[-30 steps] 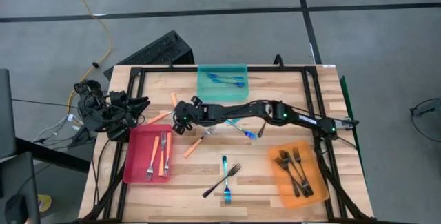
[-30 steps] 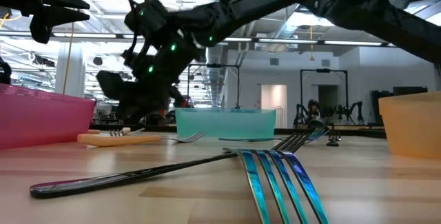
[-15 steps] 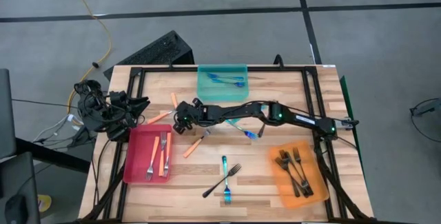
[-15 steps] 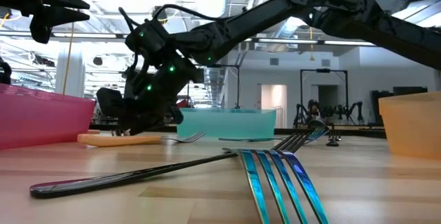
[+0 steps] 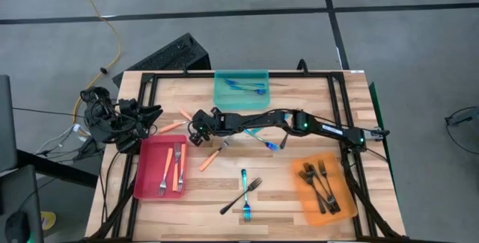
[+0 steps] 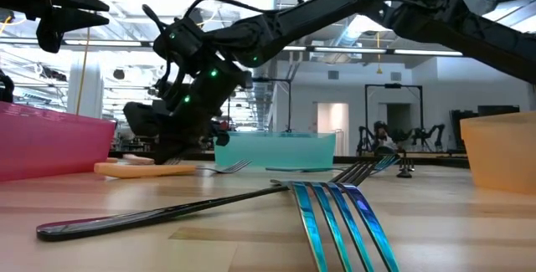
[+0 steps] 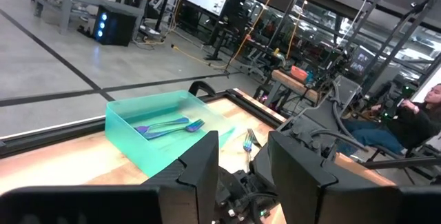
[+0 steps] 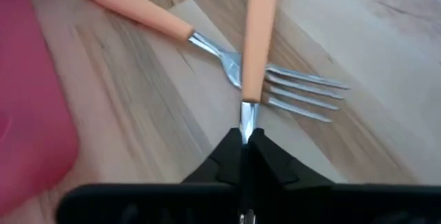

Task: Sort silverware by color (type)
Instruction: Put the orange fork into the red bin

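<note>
Your right gripper (image 8: 244,141) is pinched shut on the metal neck of an orange-handled fork (image 8: 258,38), just beside the red tray (image 5: 150,170). A second orange fork (image 8: 207,45) lies on the table under it. Your left gripper (image 7: 242,162) waits near that tray's far corner with its fingers apart, holding nothing.

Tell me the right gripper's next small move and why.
Probably a lift: the right gripper is shut on the metal neck of an orange-handled fork crossing over a second orange fork. Raising it should clear that fork before carrying toward the red tray.
</note>
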Tool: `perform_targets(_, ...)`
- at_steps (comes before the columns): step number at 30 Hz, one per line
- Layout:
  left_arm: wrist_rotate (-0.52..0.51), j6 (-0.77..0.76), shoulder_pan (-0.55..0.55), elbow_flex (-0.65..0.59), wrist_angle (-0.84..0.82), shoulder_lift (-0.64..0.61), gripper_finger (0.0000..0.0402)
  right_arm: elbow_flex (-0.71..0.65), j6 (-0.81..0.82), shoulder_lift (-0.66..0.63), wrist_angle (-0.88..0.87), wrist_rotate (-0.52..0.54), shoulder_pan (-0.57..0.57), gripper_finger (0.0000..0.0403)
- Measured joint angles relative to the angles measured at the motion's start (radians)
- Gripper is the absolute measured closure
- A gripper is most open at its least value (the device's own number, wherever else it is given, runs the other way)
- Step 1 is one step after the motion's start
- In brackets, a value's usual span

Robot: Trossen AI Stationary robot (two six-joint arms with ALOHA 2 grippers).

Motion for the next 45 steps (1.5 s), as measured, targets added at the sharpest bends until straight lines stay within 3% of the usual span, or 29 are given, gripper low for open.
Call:
perform_targets(16, 0.000, 0.000, 0.000, 0.000, 0.000, 0.000, 0.0289, -0.005, 0.013, -0.036, -0.086, -0.024, 0.023, 0.0388)
perform_targets(37, -0.007, 0.001, 0.000, 0.000, 0.000, 0.000, 0.0289, -0.008, -0.086, -0.134, -0.252, -0.021, 0.068, 0.0388)
perform_targets(45, -0.008, 0.001, 0.000, 0.000, 0.000, 0.000, 0.0289, -0.008, -0.176, -0.134, -0.257, -0.022, 0.088, 0.0325)
